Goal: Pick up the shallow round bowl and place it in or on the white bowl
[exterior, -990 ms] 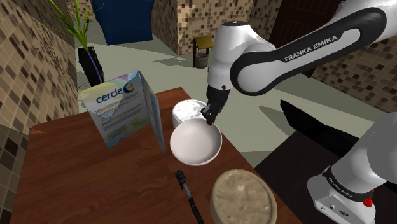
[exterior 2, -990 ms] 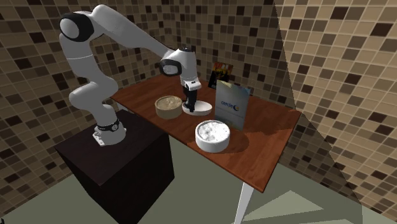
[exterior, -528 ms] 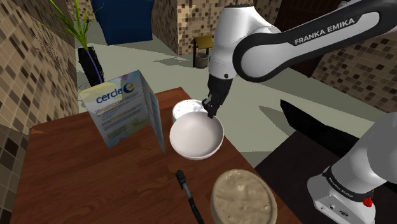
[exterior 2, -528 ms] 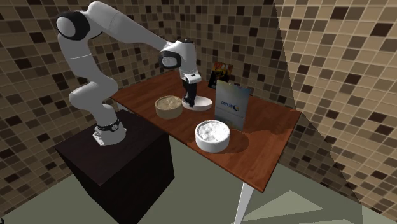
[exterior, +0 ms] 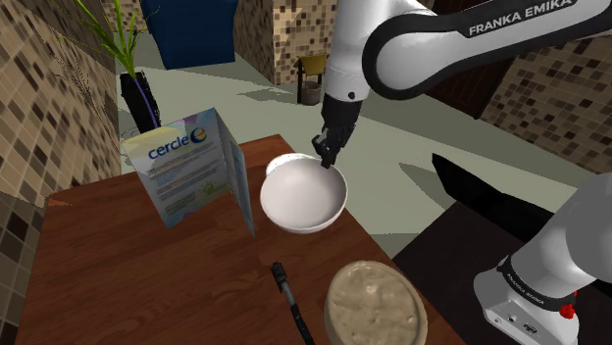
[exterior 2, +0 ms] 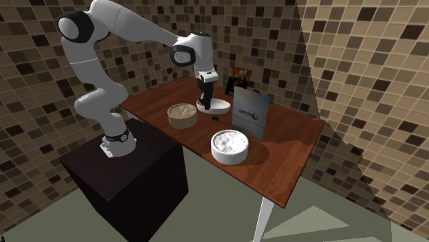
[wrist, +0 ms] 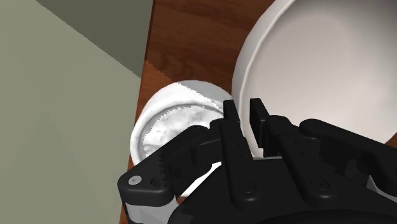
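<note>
The claw [exterior: 329, 149] is clamped on the rim of the shallow round bowl [exterior: 302, 196], one finger inside and one outside; the bowl hangs above the table [exterior: 118, 274], tilted, hollow towards the shoulder camera; being round, it has no long axis; it hides most of the white bowl [exterior: 278, 162] behind.

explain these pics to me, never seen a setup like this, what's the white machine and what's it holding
It's a simulated white robot arm on a dark box, reaching over a wooden table. Two pictures come from cameras standing nearby; the third is from a camera on the hand, looking along its black claw. The claw is shut on the rim of a shallow bowl. On the table: a deeper white bowl, a tan round bowl, a standing leaflet and a thin black stick.
</note>
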Controlling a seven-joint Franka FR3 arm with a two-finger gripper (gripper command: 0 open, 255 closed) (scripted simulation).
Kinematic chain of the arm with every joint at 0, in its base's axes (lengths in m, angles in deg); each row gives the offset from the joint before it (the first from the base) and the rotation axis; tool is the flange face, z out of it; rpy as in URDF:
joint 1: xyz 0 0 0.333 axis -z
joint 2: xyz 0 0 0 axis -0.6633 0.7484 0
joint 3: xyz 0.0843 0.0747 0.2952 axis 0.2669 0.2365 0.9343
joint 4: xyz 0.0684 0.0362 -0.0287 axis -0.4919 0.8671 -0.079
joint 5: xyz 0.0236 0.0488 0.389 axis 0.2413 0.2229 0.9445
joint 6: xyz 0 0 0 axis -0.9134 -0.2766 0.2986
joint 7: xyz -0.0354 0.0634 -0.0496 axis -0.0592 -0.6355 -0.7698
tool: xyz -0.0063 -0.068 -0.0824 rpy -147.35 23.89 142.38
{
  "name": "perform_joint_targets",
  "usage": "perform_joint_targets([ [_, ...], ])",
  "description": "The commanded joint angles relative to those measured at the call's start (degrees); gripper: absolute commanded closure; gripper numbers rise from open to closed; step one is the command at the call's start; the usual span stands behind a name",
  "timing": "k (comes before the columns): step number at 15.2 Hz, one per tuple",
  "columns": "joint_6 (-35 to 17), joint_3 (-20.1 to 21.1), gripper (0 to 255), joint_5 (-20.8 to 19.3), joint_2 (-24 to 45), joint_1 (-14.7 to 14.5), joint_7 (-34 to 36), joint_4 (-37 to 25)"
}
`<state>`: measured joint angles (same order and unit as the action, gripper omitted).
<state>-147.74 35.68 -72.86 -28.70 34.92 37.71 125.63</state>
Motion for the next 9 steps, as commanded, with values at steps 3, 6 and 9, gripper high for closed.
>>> perform_joint_targets([
  [3,2.29,-2.05,255,-1.56,3.46,1.98,-3.02,-5.32],
  [6,4.24,-3.58,255,-2.88,6.97,3.51,-5.38,-10.43],
  [9,6.46,-4.95,255,-4.11,10.85,4.87,-7.58,-16.21],
])
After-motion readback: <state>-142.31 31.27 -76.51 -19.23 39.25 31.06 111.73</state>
